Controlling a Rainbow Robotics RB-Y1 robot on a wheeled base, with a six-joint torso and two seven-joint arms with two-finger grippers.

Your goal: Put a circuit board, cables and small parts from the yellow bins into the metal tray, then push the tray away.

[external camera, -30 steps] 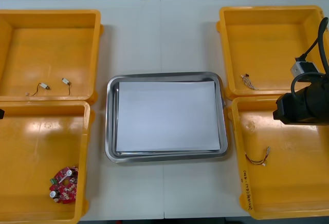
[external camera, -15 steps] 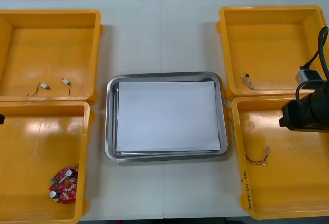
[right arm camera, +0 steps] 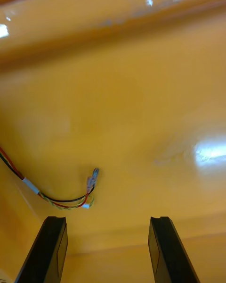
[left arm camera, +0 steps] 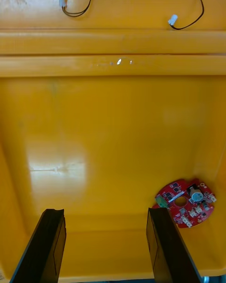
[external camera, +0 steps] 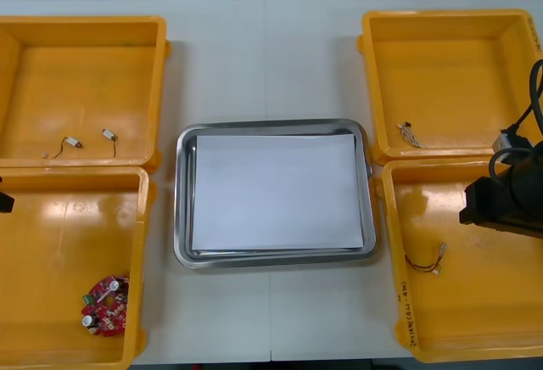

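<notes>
Right jaws: spread wide and empty on the right gripper (right arm camera: 107, 224), hovering low over the floor of the near-right yellow bin (external camera: 392, 302), about 4 o'clock from the metal tray (external camera: 182, 217)
Left jaws: parted too, nothing between them, on the left gripper (left arm camera: 106, 214) over the near-left yellow bin (external camera: 142, 260), about 8 o'clock from the tray
Progress: the tray sits mid-table with only its white lining inside, so from where I stand the job looks to be at its very start
Left to do: board, cables and small parts all to be fetched, then the tray pushed off toward 12 o'clock
Red and yellow cable (right arm camera: 66, 200): loose and curled on the near-right bin's floor, a small plug at its end; just ahead of the right fingers, nearer one of them, touching neither
Circuit board (external camera: 105, 305): round, red, dotted with components, flat in the near-left bin's 5 o'clock corner
Small white plugs (external camera: 74, 142): two, each on a thin dark lead, in the far-left yellow bin (external camera: 85, 20) at 10 o'clock
Short cable (external camera: 411, 135): in the far-right yellow bin (external camera: 441, 14) at 2 o'clock, too small to tell its colours
</notes>
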